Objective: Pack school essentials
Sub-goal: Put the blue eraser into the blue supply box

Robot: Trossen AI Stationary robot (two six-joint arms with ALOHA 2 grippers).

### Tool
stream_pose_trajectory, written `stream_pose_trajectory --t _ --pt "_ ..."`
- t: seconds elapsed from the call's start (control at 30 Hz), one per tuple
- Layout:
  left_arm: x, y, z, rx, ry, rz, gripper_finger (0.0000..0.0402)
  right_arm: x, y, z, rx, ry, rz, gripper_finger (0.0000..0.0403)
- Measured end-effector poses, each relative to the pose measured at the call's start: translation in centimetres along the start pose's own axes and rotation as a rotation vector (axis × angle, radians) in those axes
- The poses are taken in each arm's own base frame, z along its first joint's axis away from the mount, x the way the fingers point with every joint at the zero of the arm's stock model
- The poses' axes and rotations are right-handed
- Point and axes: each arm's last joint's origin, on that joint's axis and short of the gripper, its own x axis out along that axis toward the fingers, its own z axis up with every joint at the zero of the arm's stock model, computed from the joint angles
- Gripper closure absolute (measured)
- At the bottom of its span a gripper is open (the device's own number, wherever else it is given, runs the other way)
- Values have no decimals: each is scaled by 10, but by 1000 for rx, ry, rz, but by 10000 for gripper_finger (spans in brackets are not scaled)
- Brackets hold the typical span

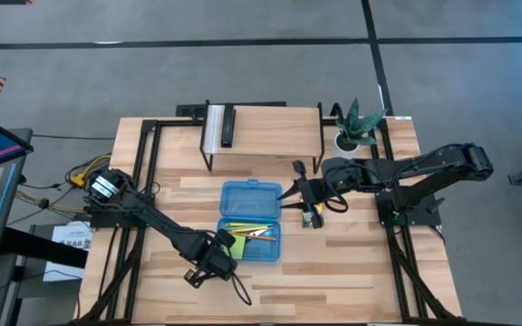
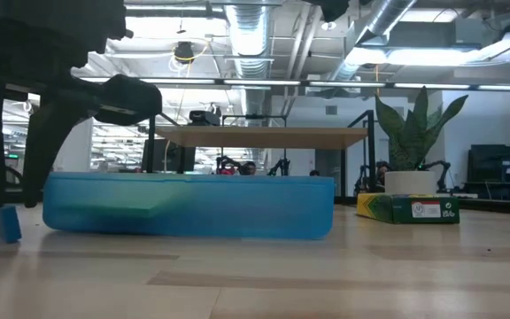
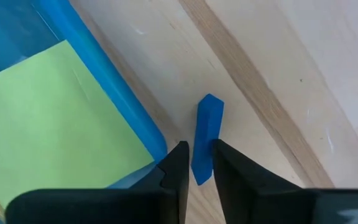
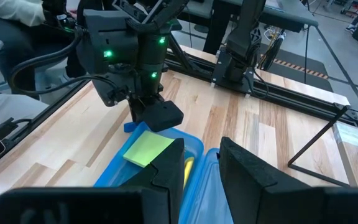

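Left end effector [image 3: 196, 163] astride small blue eraser [image 3: 205, 138] beside case [image 3: 114, 93].

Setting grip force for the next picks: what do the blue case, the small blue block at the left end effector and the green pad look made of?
The blue translucent case looks like glossy moulded plastic: light passes through its wall. The small blue block looks like matte rubber, probably an eraser: dull, no glare. The lime-green square pad looks like matte paper: flat, uncoated.

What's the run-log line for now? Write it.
left pincer: at blue eraser beside case | right pincer: open, empty, by case | sticky-note pad: in case
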Motion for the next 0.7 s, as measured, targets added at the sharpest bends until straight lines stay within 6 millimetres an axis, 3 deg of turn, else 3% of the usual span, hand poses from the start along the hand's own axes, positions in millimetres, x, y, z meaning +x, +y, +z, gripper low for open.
stream_pose_trajectory --t 0.3,0.7 --pt "-13 2 8 22 -6 26 311 0 0 0 0 0 0 283" --pt "-14 -1 8 -5 7 -31 308 0 0 0 0 0 1 283"
